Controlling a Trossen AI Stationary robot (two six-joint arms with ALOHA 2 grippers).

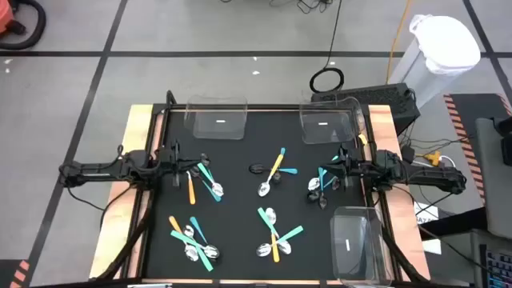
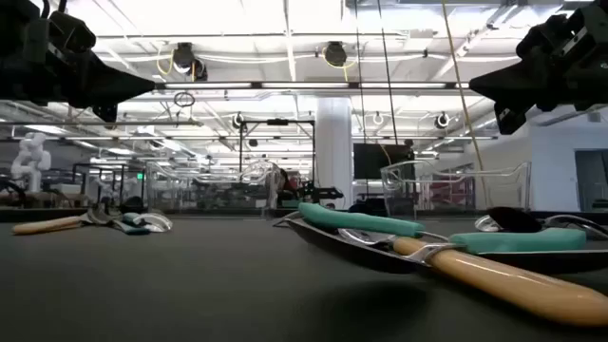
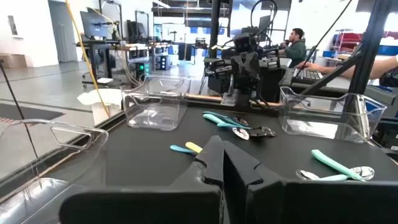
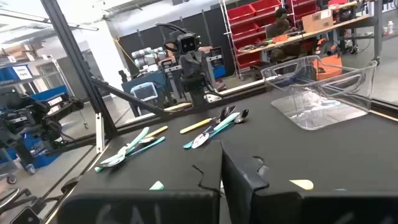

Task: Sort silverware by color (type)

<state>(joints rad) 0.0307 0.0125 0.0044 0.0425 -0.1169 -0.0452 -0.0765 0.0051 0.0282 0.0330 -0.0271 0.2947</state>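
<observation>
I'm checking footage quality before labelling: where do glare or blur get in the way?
Low view: bright ceiling lights wash out the top; the nearest orange-handled utensil is blurred. High view: the clear bins show pale glints. Wrist views: the table looks evenly lit.

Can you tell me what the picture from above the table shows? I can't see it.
Spoons with teal or orange handles lie scattered in small piles on a black table. Three clear bins sit at its edges. The left gripper and right gripper wait shut at the sides, holding nothing.
</observation>
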